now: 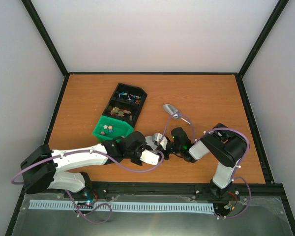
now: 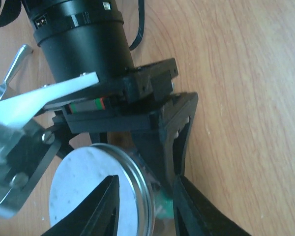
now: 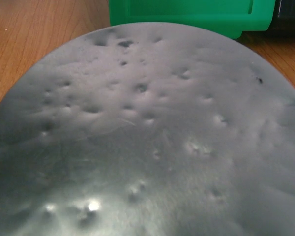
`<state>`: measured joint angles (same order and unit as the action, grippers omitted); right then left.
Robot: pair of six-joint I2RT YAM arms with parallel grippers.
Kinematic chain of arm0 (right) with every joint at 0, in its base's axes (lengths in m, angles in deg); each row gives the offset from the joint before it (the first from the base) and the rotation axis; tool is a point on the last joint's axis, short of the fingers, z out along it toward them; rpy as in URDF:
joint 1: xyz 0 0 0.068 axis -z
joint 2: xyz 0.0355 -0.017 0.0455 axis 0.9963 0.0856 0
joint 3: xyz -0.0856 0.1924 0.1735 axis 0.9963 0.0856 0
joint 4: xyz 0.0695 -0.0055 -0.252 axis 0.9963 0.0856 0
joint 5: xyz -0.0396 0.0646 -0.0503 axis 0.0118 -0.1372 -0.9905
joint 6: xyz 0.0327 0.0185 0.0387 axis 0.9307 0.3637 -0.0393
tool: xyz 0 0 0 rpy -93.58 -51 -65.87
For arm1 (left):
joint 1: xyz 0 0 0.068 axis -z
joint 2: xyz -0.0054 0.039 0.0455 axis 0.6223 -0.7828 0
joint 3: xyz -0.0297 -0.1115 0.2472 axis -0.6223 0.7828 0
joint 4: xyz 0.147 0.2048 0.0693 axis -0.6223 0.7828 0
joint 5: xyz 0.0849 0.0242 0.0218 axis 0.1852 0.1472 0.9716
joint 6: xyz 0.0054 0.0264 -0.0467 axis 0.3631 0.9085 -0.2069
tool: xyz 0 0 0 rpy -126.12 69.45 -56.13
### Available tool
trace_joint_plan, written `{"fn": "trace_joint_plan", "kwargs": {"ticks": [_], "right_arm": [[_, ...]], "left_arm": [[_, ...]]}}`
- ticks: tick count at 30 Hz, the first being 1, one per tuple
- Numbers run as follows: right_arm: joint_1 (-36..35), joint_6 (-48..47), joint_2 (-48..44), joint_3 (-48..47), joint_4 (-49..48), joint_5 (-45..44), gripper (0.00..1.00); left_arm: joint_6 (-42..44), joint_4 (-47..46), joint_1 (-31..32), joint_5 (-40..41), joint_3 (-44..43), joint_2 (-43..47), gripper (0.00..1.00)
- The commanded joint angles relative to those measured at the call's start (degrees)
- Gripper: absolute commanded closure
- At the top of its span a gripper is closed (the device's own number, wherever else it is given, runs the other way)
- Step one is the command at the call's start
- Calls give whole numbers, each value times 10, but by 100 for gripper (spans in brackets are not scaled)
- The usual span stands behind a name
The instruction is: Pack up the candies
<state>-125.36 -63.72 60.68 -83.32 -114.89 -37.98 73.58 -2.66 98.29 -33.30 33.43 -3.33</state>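
Candies (image 1: 109, 130) in green bin (image 1: 99, 132), at ten o'clock from left claw (image 2: 146, 183) — the nearer arm. Left claw part-open astride rim of round silver lid (image 2: 88, 189), grip unclear; right claw (image 1: 166, 144) close against lid — wide open.

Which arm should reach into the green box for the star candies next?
Left, probably. The left gripper sits right next to the green box holding the candies. The right gripper is beyond the silver lid, farther from that box.
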Motion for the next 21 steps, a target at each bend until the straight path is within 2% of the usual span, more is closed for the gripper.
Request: {"fn": "trace_joint_plan", "kwargs": {"ticks": [1,9,14,21], "right_arm": [[-6,-3,14,-1,13,5,67],[-6,-4,12,0,13,7,67],[-6,-5,9,2,14,7,68],[-6,-6,11,1,16,14,69]], "left_arm": [[-73,-51,14,5,-16,-21,67],[-96,-61,14,65,-18,-59,73],[-93,-58,13,86,6,-51,76],[-82,-43,-9,109,50,-23,84]]}}
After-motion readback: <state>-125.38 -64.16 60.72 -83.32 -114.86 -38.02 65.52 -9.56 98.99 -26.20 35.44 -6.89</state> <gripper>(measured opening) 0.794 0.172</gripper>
